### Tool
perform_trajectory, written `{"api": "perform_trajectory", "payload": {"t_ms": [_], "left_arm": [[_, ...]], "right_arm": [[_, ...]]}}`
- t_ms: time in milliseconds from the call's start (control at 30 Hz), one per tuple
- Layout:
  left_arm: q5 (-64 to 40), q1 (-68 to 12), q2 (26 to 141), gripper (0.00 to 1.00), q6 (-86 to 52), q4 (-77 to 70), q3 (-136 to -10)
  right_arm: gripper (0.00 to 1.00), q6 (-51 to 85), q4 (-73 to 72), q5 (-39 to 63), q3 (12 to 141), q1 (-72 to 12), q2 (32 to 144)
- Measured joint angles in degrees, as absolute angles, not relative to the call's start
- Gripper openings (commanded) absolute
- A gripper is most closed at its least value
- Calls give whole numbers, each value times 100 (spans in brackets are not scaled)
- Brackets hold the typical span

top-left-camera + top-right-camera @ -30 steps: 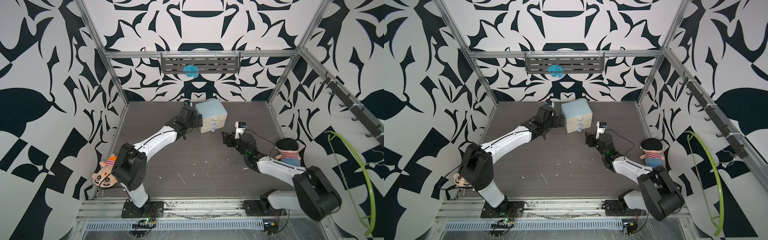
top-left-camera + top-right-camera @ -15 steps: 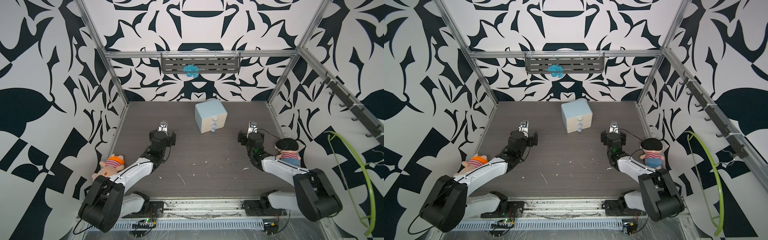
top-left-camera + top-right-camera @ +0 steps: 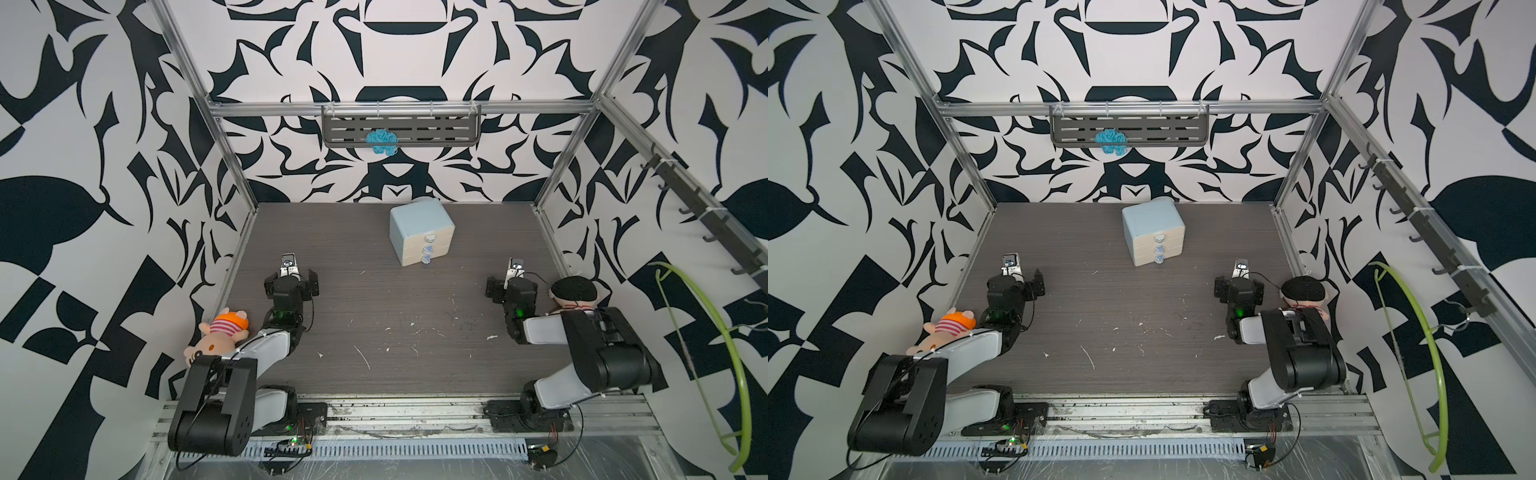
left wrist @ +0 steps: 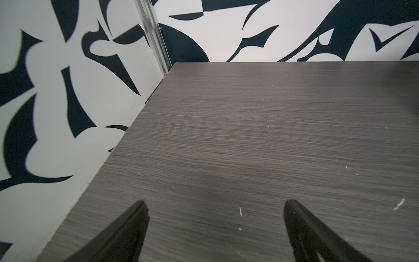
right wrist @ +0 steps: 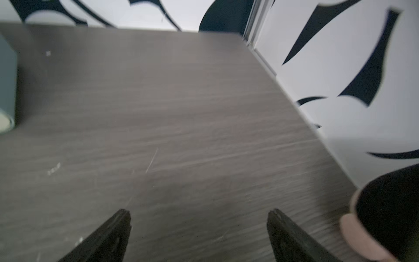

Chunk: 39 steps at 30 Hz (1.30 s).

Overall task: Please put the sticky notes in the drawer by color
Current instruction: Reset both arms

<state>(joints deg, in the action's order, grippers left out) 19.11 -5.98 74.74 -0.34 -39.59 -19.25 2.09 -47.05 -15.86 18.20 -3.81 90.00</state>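
1. The jaws of the left gripper [image 4: 215, 204] stand wide apart with only bare tabletop [image 3: 374, 316] between them. The jaws of the right gripper [image 5: 198, 212] are equally apart and also hold nothing.
2. Both arms are folded low at the sides, well apart from the drawer [image 3: 419, 226], which stands toward the back of the tabletop, a little to the right.
3. Its three cream fronts look flush and shut, and the knobs [image 3: 427, 249] face the arms. No sticky notes lie anywhere on the tabletop, so I judge they are inside and the task is at its end.
4. Risk: the right arm is just beside a dark-haired plush toy [image 3: 575, 291], so a careless swing could push it. The left arm is close to a striped plush toy [image 3: 220, 336] in the same way.
5. Risk: if a drawer must be opened again, the chest looks light and stands free, so a pull on one knob could drag it.
6. Hidden: the inside of the drawers, so the sorting by color cannot be checked. The right wrist view is blurred and shows only an edge of the chest. In both top views the wrists cover only part of the jaws.
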Motion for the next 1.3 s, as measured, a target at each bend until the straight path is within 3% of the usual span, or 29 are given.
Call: {"api": "perform_trajectory", "payload": {"t_ms": [233,633,1300], "left_arm": [[1223,-362,8691,99,-106,-4368,-2224],[558,-150,8842,99,-209,-4779,-2255],[440,-150,8847,99,-209,-4860,-2250]], "right_arm": [[99,121,-4851,-1024,1914,-357,9026],[99,104,-4873,-873,1940,-346,9026],[99,104,-4875,-878,1944,-344,9026]]}}
